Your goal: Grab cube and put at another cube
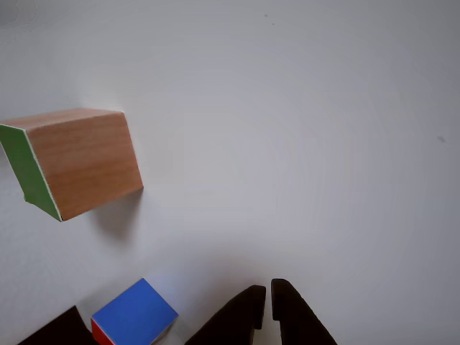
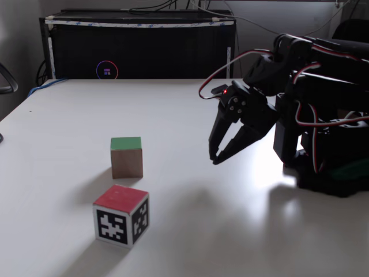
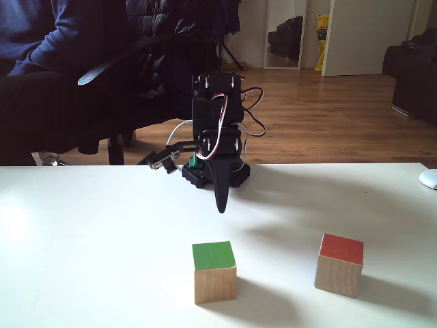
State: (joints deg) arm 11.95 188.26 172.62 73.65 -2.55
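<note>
The white counter (image 2: 190, 115) carries everything and runs off the frame on all sides in the other view. Behind it, in a fixed view, stands a dark cabinet (image 2: 138, 46) with a small glowing ring, its top edge in view. In another fixed view a person's dark sleeve (image 3: 27, 34) and an office chair (image 3: 130, 61) sit behind the counter, both cropped by the frame.

The black arm (image 2: 311, 115) stands at the right of the counter in a fixed view, its base partly past the right edge and its red and white wires looping over the joints. The pincer (image 2: 214, 157) hangs above the counter with its tips pointing down, jaws only slightly parted and holding nothing. In another fixed view the pincer (image 3: 221, 206) is seen edge-on, so the gap is hidden there; in the other view its tips (image 1: 269, 295) enter from the bottom edge with a narrow slit between them.

The cube (image 2: 127, 157) rests on the counter well apart from the pincer, green face up, wood sides facing the camera (image 3: 214, 271). In the other view its left corner is cut off (image 1: 79, 162).

Another cube (image 2: 121, 215) sits near it, not touching, red face up with black-and-white marker patterns on two sides. Its blue face (image 1: 135, 313) shows in the other view, lower part cropped; the dark shape beside it is probably part of the pincer.
</note>
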